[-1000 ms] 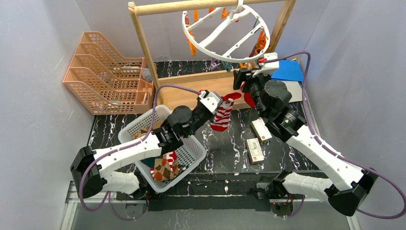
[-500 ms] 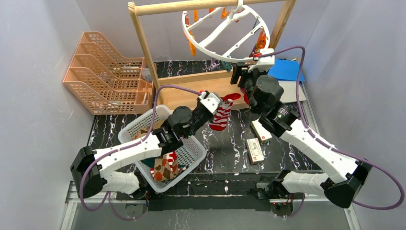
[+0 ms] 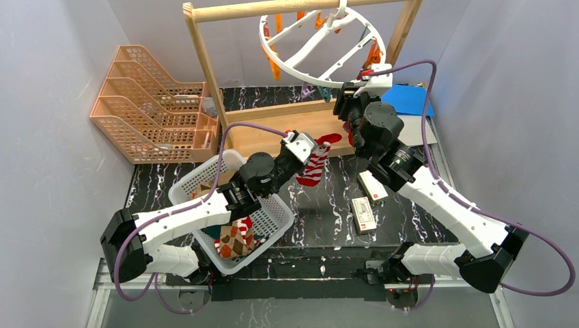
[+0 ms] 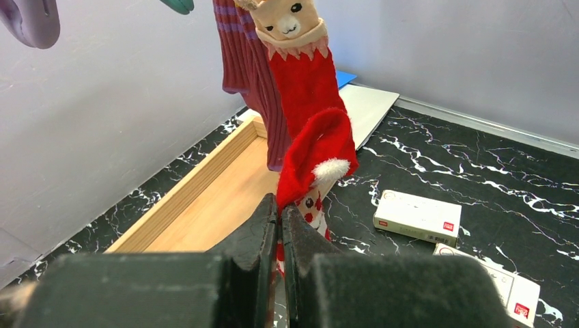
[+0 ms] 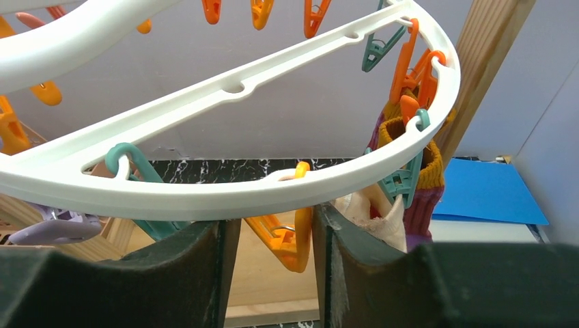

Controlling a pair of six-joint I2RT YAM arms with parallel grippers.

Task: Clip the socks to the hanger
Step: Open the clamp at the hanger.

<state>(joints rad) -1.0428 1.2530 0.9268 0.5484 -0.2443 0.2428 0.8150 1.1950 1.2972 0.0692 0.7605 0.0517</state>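
Note:
The white ring hanger (image 3: 321,42) hangs from the wooden rack. My right gripper (image 3: 345,104) is raised under its near rim (image 5: 232,184). The jaws stand open around an orange clip (image 5: 292,236), which touches the right finger only. Beside it, orange clips hold a maroon sock with an orange cuff (image 5: 425,198) and a teal one holds a red sock with a cream animal-face cuff (image 4: 300,75). My left gripper (image 4: 280,208) is shut on a red-and-white striped sock (image 3: 315,167), held up in front of the rack. An argyle sock (image 3: 235,239) lies in the basket.
A white mesh basket (image 3: 205,181) sits under the left arm. Two small white boxes (image 3: 372,188) (image 3: 363,215) lie on the black marble table. Orange stacked trays (image 3: 150,102) stand at the back left. The wooden rack post (image 3: 205,61) and its base board (image 4: 205,198) flank the hanger; a blue folder (image 3: 413,101) lies back right.
My right gripper has risen and moved back left to the hanger's rim, and its jaws have narrowed around the orange clip. The left gripper holds the striped sock nearly still.

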